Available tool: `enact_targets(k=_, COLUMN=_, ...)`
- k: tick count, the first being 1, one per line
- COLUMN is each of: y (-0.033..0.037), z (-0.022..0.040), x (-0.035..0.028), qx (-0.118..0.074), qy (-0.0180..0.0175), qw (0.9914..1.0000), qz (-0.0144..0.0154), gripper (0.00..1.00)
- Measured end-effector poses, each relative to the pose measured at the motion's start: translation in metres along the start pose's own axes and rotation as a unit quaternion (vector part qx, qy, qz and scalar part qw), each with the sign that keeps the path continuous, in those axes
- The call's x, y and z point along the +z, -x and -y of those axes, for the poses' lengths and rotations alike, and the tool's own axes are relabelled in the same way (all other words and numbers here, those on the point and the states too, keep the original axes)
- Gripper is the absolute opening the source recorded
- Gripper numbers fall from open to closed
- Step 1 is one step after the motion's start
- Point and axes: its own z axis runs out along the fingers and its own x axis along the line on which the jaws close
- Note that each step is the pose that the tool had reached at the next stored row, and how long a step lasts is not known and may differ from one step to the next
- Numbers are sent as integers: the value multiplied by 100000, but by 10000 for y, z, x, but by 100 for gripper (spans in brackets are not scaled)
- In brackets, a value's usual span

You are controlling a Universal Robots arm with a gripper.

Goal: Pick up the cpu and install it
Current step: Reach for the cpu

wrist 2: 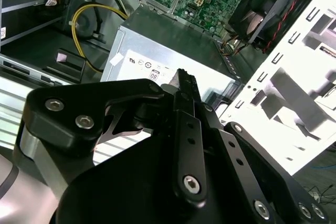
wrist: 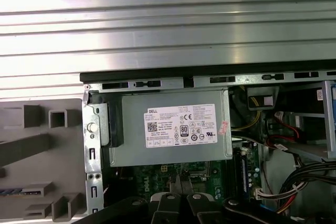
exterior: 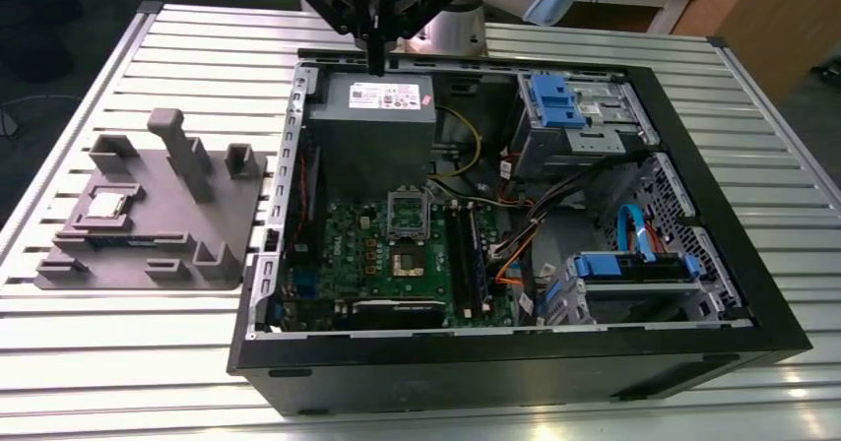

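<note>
Cpu [exterior: 105,206] sat nested in the grey fixture plate [exterior: 164,236], seemingly kept square for pickup, while the end effector [exterior: 378,64], closed and empty, hung well beyond that plate.

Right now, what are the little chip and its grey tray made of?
The cpu looks metal-topped: silver-grey and shiny, catching light. The grey fixture plate under it looks like matte plastic, though I can't be sure: dull, even grey, no glints.
</note>
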Motion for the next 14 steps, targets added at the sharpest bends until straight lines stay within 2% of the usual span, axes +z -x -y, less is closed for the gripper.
enact_targets(k=14, y=-44, z=3, x=-1, qx=-4, qy=2, qw=100000, qz=1, gripper=10)
